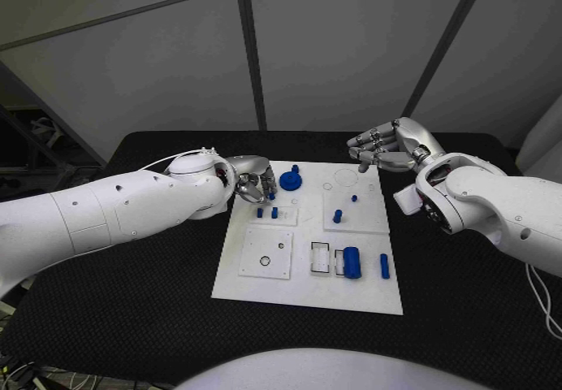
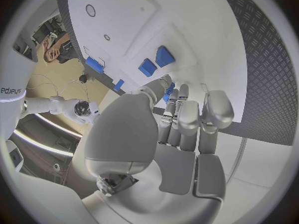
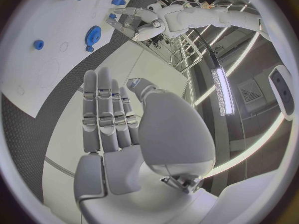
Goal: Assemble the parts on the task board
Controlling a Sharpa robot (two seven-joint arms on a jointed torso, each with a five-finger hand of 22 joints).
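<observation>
Left hand [image 1: 249, 180] sits at the upper left corner of the task board [image 1: 307, 294], fingers curled near small blue pegs [image 1: 267, 213]; can't tell if it grasps anything. Right hand [image 1: 389, 146] hovers past the board's upper right edge, released, fingers apart, holding nothing. Blue gear [image 1: 289, 179] lies upper centre, blue cylinder [image 1: 352, 262] lower centre of the board.

Board [image 1: 307, 284]: white. Parts: blue (gear [image 1: 289, 179], cylinder [image 1: 352, 263], pegs [image 1: 337, 216]). Table [image 1: 140, 284]: black, with a fine textured weave. Hands [image 1: 249, 180]: silver; arms [image 1: 105, 210]: white.
</observation>
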